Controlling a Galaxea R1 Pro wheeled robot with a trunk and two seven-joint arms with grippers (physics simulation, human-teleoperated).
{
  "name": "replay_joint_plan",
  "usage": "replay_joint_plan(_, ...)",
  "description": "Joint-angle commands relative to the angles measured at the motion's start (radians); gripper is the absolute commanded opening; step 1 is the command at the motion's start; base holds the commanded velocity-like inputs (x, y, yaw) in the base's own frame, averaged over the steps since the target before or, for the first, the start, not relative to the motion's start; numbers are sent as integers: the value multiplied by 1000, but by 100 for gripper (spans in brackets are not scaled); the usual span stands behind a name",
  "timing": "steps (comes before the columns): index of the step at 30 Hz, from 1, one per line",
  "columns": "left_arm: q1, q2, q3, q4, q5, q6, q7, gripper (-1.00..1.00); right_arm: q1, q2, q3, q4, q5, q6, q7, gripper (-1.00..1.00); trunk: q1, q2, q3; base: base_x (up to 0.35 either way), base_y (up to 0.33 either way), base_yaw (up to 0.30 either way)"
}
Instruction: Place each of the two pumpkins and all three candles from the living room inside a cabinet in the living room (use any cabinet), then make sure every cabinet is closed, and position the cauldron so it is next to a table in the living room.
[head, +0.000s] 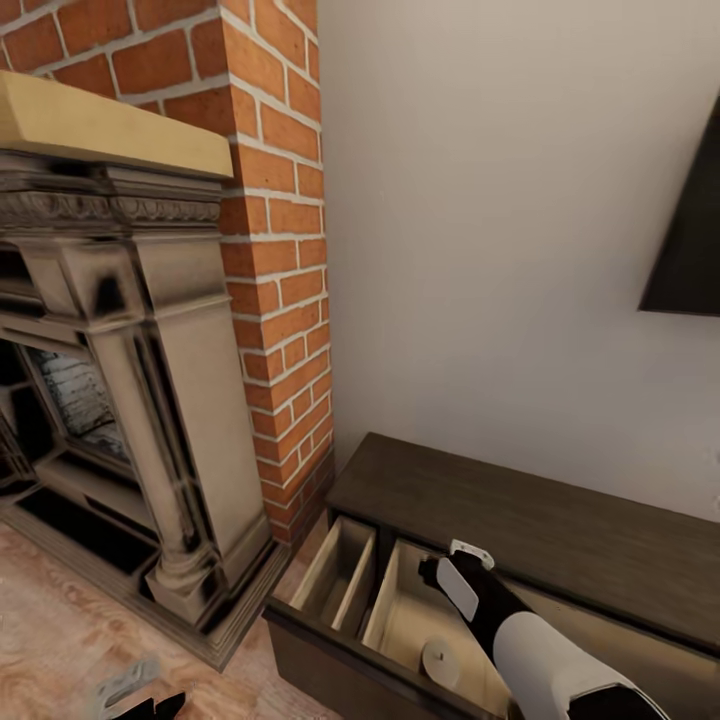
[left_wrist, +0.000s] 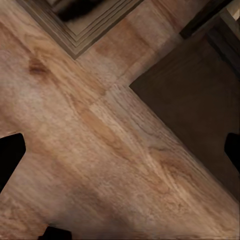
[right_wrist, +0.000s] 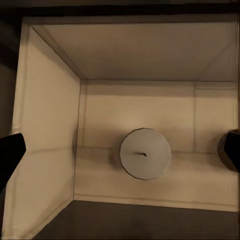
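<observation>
The dark brown cabinet (head: 520, 520) stands against the wall with two of its drawers pulled open. One pale grey candle (head: 440, 661) stands upright on the floor of the wider open drawer (head: 398, 610). My right gripper (head: 447, 580) hangs just above that drawer, pointing down into it. In the right wrist view the candle (right_wrist: 145, 153) sits beside another round object inside the drawer (right_wrist: 50, 130), directly below my right gripper (right_wrist: 121, 155), which is open and holds nothing. My left gripper (head: 135, 695) hangs low over the wood floor, and it (left_wrist: 121, 151) is open and holds nothing.
A brick fireplace (head: 130, 400) with a stone surround stands left of the cabinet, its base (left_wrist: 85, 30) close to the cabinet's corner (left_wrist: 195, 95). A narrower open drawer (head: 340, 575) lies beside the wider one. The black TV (head: 690, 230) hangs on the wall above.
</observation>
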Motion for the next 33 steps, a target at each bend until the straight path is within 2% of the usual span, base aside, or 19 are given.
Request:
replay_joint_plan(1, 0, -4, 0, 4, 11, 3, 13, 100, 3, -2, 8, -2, -6, 3, 1, 100, -4, 7, 2, -253, 0, 0)
replay_joint_plan(7, -1, -13, 5, 24, 20, 2, 20, 100, 12, -7, 7, 0, -3, -1, 80, 100, -27, 49, 21, -313, 0, 0)
replay_joint_plan(13, -1, -22, 7, 26, 20, -11, 21, 100, 14, -9, 8, -1, -3, -1, 93, 100, -50, 91, 40, -266, 0, 0)
replay_joint_plan(21, -1, -28, 2, 28, 7, -91, 22, 100, 14, -10, 8, -1, -3, -8, 97, 100, -81, 147, 65, -44, 0, 0)
replay_joint_plan(26, 0, -28, 0, 29, 4, -160, 22, 100, 22, -15, 8, -3, -3, -49, 99, 100, -100, 182, 81, -4, 0, -14)
replay_joint_plan(30, 0, -27, -1, 84, 4, -215, 21, 100, 28, -17, 9, -4, -2, -58, 99, 100, -116, 210, 98, -1, 0, -140)
replay_joint_plan(33, 0, -27, -3, 110, 5, -229, 20, 100, 32, -18, 9, -4, -1, -60, 99, 100, -127, 231, 111, 0, 0, -177)
